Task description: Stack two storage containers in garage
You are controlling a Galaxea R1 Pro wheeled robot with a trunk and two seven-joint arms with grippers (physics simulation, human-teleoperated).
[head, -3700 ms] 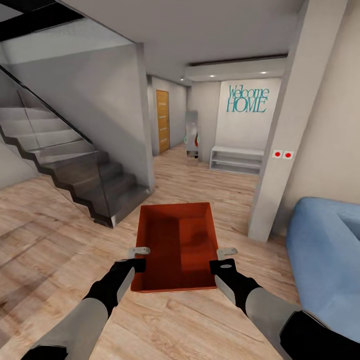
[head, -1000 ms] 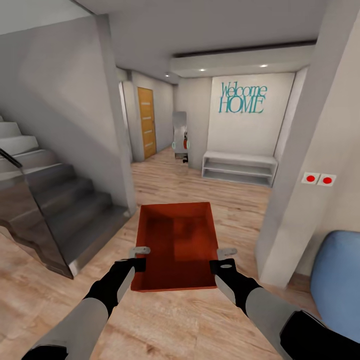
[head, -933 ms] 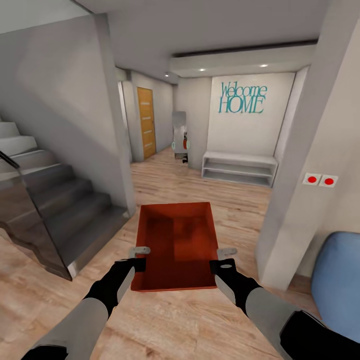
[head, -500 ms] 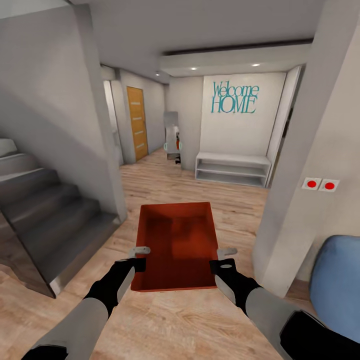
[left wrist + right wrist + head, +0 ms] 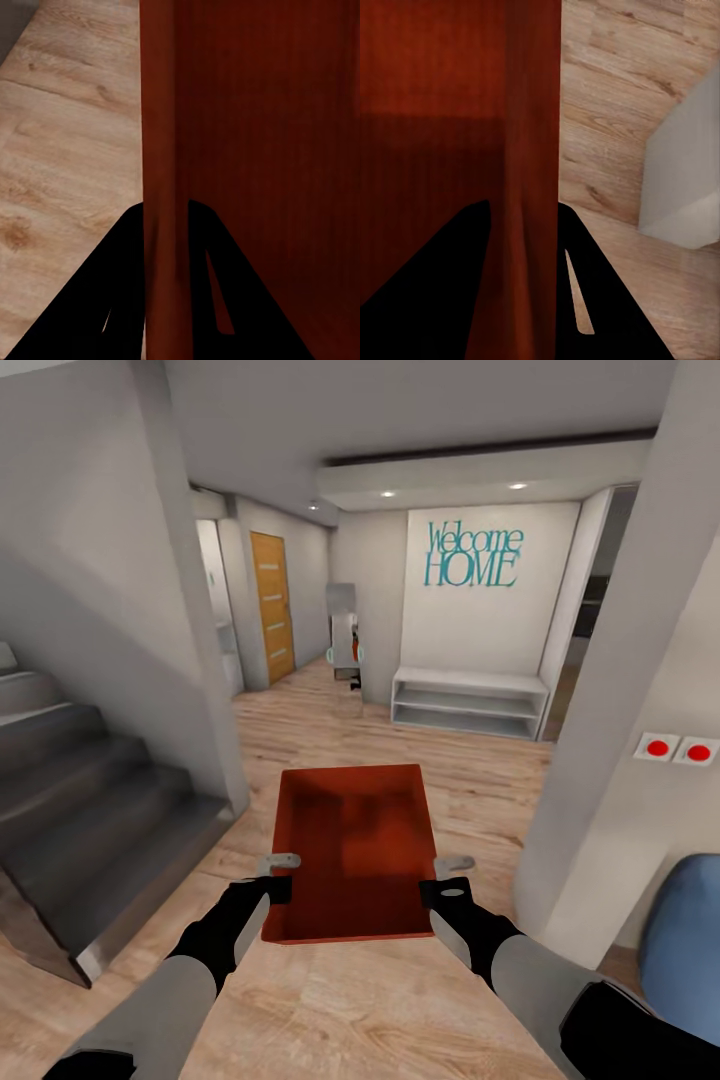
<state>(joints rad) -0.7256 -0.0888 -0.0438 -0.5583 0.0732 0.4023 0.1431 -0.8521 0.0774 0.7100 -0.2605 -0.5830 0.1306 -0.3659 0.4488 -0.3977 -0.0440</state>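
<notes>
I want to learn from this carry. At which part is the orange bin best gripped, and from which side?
Grip the bin by its long side walls, one gripper each side, near the end closest to the robot, as the left gripper and right gripper do: the thin upright walls fit between the fingers.

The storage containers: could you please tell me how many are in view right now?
1. A single storage container is held over the wood floor between the left gripper and right gripper, fingers clamped on its side walls. A second may be out of view.
</notes>
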